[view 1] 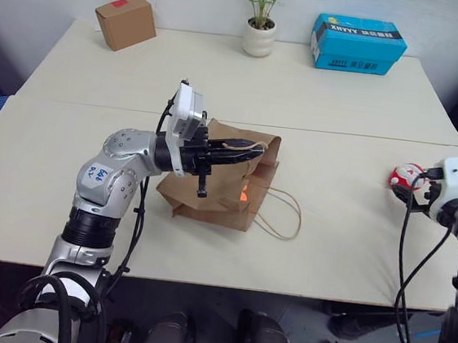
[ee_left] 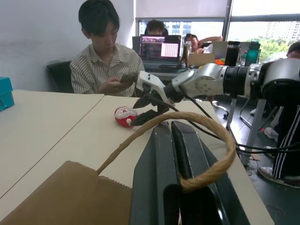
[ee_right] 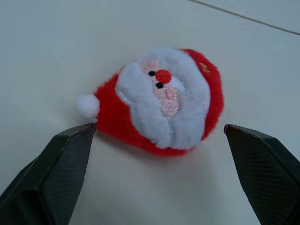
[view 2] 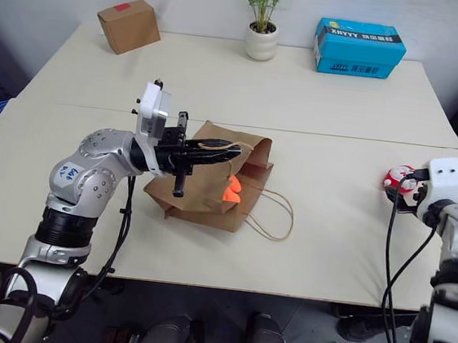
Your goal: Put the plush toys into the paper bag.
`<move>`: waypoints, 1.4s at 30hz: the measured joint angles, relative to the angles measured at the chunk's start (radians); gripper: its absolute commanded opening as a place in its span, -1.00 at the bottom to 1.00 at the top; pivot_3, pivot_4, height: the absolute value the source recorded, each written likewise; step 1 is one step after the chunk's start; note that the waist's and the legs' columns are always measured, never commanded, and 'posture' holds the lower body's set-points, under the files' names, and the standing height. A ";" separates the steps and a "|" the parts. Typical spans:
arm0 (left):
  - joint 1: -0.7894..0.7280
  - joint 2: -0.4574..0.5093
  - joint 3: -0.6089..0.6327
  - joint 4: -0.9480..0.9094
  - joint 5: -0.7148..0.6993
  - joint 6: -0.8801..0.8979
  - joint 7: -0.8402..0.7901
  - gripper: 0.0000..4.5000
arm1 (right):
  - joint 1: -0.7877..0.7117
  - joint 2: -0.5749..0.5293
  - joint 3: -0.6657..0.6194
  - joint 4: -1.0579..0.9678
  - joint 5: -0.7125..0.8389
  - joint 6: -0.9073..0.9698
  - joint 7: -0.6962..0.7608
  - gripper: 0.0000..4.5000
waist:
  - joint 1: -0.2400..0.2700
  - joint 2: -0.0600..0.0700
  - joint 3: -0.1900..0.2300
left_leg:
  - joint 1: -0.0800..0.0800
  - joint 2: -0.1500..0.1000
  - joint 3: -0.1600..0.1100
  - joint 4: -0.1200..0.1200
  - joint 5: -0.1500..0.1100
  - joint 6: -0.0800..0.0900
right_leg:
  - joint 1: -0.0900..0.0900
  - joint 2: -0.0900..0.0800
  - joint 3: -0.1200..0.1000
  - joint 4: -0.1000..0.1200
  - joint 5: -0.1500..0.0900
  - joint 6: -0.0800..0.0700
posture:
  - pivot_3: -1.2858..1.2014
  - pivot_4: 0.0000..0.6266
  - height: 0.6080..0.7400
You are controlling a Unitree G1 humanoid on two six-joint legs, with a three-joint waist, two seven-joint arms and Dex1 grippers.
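the left gripper (view 2: 215,147) holds the paper bag (view 2: 203,187) up by one cord handle (ee_left: 187,140), fingers clamped on it, the orange plush (view 2: 231,190) showing at its mouth. the right gripper (ee_right: 159,136), fingers wide, straddles the santa plush (ee_right: 161,101) on the worktop (view 1: 329,231); next it likely must close, then carry it to the bag

The blue box (view 1: 358,44) at the far edge of the worktop (view 1: 343,101) carries the white letters "XRYYY" on its front, with a smaller line below too small to read. The red label on the cardboard box (view 1: 125,21) shows no readable writing.
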 measured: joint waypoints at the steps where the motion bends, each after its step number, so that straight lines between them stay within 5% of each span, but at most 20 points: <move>1: 0.001 0.002 0.001 -0.002 0.000 0.002 0.004 -1.00 | -0.019 0.001 0.006 0.035 -0.006 -0.024 0.000 0.62 | 0.001 0.000 0.000 | 0.000 0.000 0.000 0.000 0.000 0.000 | 0.000 0.000 0.000 0.000 0.000 0.000 | 0.03 -0.52 1.00; 12: 0.014 0.019 0.008 -0.025 -0.001 0.008 0.005 -1.00 | -0.037 0.016 0.007 0.136 0.010 -0.202 0.176 -0.99 | 0.003 0.000 0.000 | 0.000 0.000 0.000 0.000 0.000 0.000 | 0.000 0.001 0.000 0.000 0.000 0.001 | 0.03 -0.52 1.00; 24: 0.011 0.021 0.006 0.006 0.002 -0.002 -0.004 -1.00 | 0.336 -0.034 -0.091 -0.499 0.216 0.031 0.393 -0.99 | 0.014 0.000 0.000 | 0.001 0.000 0.000 0.001 0.000 0.000 | 0.000 -0.001 0.001 0.001 0.001 0.001 | 0.03 -0.52 1.00; 29: 0.010 0.016 0.006 0.009 0.006 -0.008 -0.003 -1.00 | 0.403 -0.059 -0.100 -0.626 0.184 -0.062 0.383 -0.99 | 0.014 0.000 0.000 | 0.001 0.000 0.000 0.001 0.000 0.000 | 0.000 0.000 0.001 0.001 0.001 0.001 | 0.03 -0.52 1.00; 38: -0.005 0.009 0.003 0.014 0.017 -0.015 -0.003 -1.00 | 0.172 -0.091 0.101 -0.387 -0.058 -0.201 0.269 0.29 | 0.010 0.000 0.000 | 0.002 0.000 0.001 0.001 0.000 -0.001 | 0.000 0.000 0.001 0.001 0.001 0.001 | 0.03 -0.52 1.00; 42: -0.016 0.008 0.004 0.017 0.019 -0.015 -0.004 -1.00 | 0.004 -0.047 0.217 -0.127 -0.172 -0.263 0.221 0.21 | 0.010 0.000 0.000 | 0.001 0.000 0.001 0.001 0.001 -0.001 | 0.000 0.000 0.001 0.001 0.001 0.001 | 0.03 -0.52 1.00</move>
